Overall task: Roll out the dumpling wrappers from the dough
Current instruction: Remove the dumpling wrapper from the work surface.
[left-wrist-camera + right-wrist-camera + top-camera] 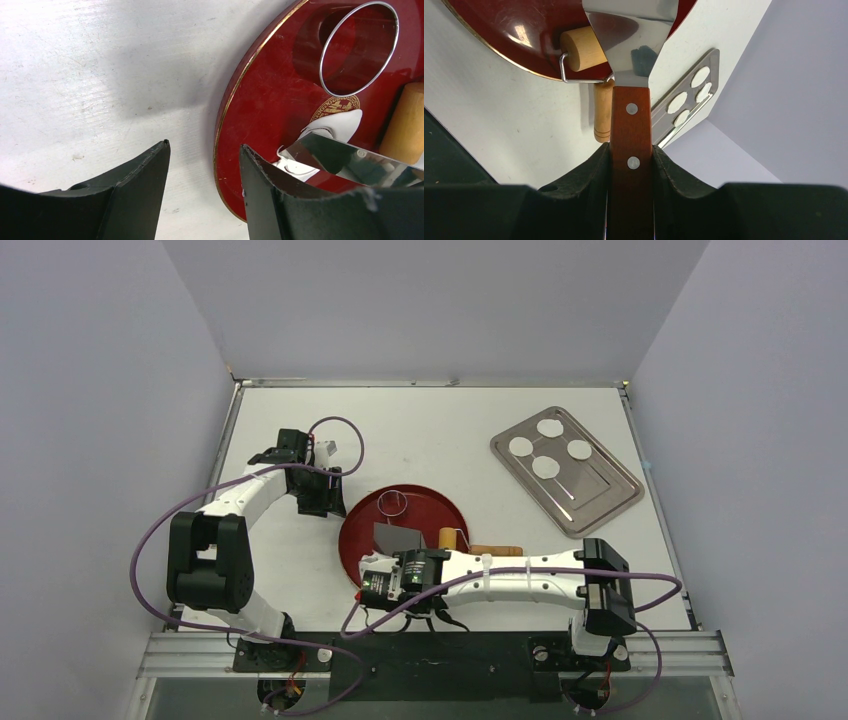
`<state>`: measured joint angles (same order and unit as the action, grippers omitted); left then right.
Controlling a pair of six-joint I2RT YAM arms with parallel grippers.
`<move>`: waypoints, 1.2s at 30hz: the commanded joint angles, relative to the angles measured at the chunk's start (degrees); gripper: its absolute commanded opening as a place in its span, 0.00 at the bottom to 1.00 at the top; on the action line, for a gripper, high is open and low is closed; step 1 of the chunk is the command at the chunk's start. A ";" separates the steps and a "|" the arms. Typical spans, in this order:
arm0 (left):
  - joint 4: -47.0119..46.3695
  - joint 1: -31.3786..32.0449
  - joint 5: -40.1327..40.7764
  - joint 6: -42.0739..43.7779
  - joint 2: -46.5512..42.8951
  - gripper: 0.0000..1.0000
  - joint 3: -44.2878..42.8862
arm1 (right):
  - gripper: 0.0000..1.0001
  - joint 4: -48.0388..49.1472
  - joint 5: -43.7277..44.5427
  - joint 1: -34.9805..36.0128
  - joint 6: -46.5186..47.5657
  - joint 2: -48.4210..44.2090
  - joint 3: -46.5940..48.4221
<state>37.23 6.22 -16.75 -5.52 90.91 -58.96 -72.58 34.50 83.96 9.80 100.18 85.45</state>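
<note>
Black fingers (589, 175) of the right gripper (631, 150) fill the bottom of the right wrist view, clamped on the wooden handle of a scraper (631, 125), which shows 2 rivets. Its steel blade reaches out over a red plate (519, 35).

Writing is scarce. A gold emblem at the plate's middle carries lettering too small to read, and the stickers on the right arm in the top view are also illegible.

Dough (337, 122) lies on the plate (270, 100) over that emblem, partly under the scraper's blade (350, 160). It sits ahead of the right gripper's fingers, at the blade end of the scraper. It is white, bunched and folded, with an uneven lobed outline.

Beside the plate's gold rim, the left gripper (204, 146) stands with its fingers (145, 180) apart and nothing between them. 1 finger is over the table (100, 75) and the other over the rim, apart from the dough.

On the plate beyond the dough is a metal ring (359, 47), and a wooden rolling pin (407, 122) lies at the plate's right edge.

4 wrappers (546, 467) lie on a steel tray (600, 490) at the table's far right, well apart from both grippers. They are thin, round, white and alike.
</note>
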 commanded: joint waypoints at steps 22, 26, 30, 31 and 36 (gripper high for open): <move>-1.70 -0.57 0.11 0.09 -1.88 0.51 -0.74 | 0.00 -3.24 -4.30 3.93 -1.99 -0.75 3.81; -1.65 -0.51 0.06 0.12 -1.95 0.50 -0.68 | 0.00 -3.70 -4.24 4.54 -2.10 -1.34 3.72; -1.94 -0.52 0.62 0.34 -2.11 0.51 -0.25 | 0.00 -3.82 -2.12 4.72 -2.31 -2.27 3.51; -2.10 -0.51 0.73 0.45 -2.17 0.50 0.15 | 0.00 -3.87 -1.36 4.78 -2.28 -2.40 3.50; -2.46 -0.12 1.22 1.15 -2.85 0.50 1.78 | 0.00 -4.31 0.31 5.60 -2.01 -2.65 3.94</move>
<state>36.62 6.17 -16.36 -5.34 90.76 -57.93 -75.50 32.58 88.16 7.64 100.16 87.00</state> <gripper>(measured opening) 0.506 0.268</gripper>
